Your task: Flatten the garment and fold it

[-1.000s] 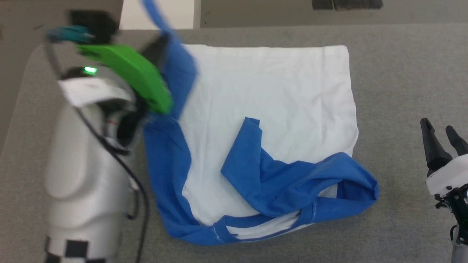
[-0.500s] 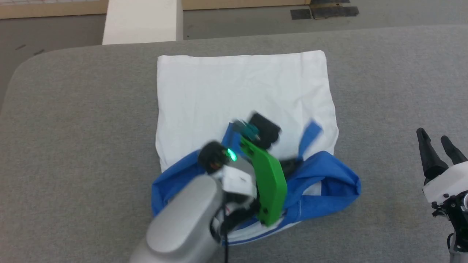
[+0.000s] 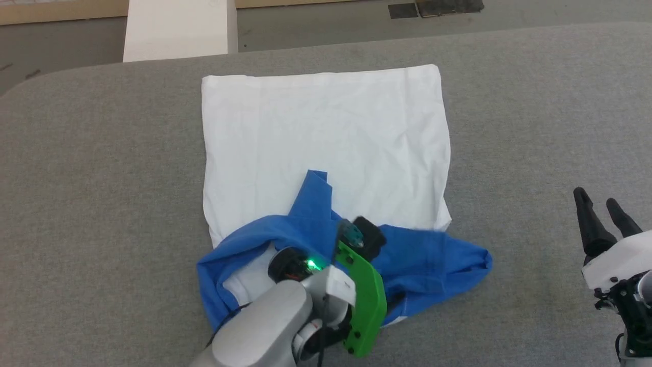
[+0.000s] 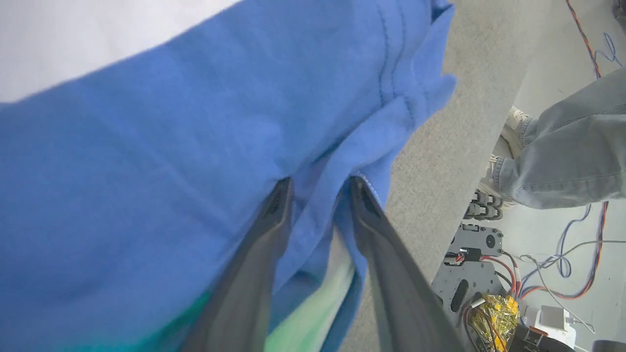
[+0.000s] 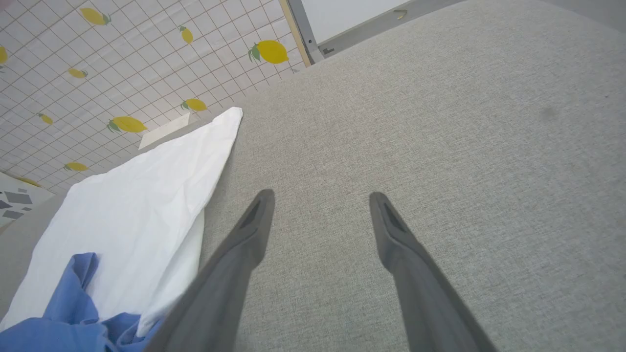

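The left arm (image 3: 265,331) is a smooth silver-grey shell with a white wrist block (image 3: 338,285), a bright green plate (image 3: 367,300) with dark screw holes, a glowing green light (image 3: 310,264) and a black cable (image 3: 322,340). On the right gripper (image 3: 594,197), two long dark tapered fingers (image 3: 588,224) rise from a white housing (image 3: 614,257).

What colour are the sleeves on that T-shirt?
The sleeves are royal blue; the head view shows them best.
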`<state>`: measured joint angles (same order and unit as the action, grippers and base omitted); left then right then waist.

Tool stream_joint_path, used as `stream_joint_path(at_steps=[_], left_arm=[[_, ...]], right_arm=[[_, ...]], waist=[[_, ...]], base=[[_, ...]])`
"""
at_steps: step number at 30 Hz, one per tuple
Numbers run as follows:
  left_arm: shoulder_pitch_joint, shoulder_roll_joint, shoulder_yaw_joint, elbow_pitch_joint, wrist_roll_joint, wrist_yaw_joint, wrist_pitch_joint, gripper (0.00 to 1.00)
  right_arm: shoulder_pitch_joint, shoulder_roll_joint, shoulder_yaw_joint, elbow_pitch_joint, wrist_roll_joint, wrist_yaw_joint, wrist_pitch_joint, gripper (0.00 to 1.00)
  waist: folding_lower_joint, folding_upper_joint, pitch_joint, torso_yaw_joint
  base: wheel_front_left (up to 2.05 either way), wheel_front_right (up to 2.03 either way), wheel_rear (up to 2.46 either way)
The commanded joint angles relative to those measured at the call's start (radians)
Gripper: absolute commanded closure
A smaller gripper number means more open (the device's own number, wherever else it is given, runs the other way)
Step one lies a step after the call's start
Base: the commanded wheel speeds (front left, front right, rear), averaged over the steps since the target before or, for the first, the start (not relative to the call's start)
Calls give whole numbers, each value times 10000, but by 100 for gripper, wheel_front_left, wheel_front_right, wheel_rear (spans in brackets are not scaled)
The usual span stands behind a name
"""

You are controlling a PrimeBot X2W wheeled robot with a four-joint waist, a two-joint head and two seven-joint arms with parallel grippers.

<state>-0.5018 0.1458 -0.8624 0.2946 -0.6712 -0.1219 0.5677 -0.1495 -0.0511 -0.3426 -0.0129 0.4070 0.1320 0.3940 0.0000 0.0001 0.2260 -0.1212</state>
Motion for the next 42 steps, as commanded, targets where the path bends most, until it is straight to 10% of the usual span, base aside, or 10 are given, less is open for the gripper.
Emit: stream_joint_path(at_steps=[1, 10, 25, 42], left_arm=[[42, -58, 241, 20, -258, 70, -158, 0], [-76, -98, 2903, -1508, -2067, 554, -1573, 0], [1511, 2091, 5942, -742, 597, 1808, -7792, 0], [1431, 1961, 7311, -2516, 1945, 1787, -8292, 0]], right_arm=[[126, 9, 48, 65, 90, -13, -103, 0], [243, 9, -62, 118, 4, -13, -64, 0], [228, 9, 210, -16, -74, -13, 126, 0], [-5005, -117, 1181, 1839, -2553, -13, 2362, 0]], waist=[[0, -1, -102, 61], [0, -1, -625, 458], [0, -1, -643, 785], [0, -1, 2165, 1659]], base=[[0, 0, 0], [0, 0, 0], [0, 0, 0], [0, 0, 0]])
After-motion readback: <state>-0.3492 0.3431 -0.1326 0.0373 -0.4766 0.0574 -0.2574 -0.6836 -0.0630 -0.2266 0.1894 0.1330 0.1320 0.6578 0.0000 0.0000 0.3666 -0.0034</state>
